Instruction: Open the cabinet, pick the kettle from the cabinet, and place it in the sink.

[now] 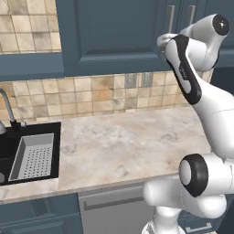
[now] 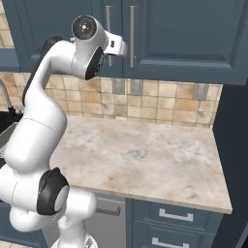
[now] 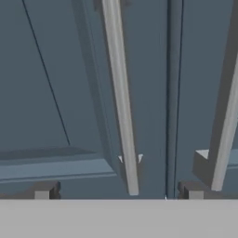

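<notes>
Jaws spread wide, empty, straddling the left bar handle (image 3: 122,97) of the closed cabinet (image 2: 193,34) above the table (image 2: 145,155). Rigid, hinged; best gripped mid-handle. Kettle presumably inside, hidden.

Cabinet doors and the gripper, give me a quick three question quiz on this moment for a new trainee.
1. True or false: the cabinet doors are shut.
2. In the hand view, which bar handle lies between the fingertips: the left door's or the right door's?
3. Multiple choice: the sink holds A) the kettle, B) a perforated grey tray, C) a toaster.

Key
1. True; both doors lie flush.
2. The left door's; the gripper is open and the jaws stand either side of it, not yet closed on it.
3. B.
</notes>
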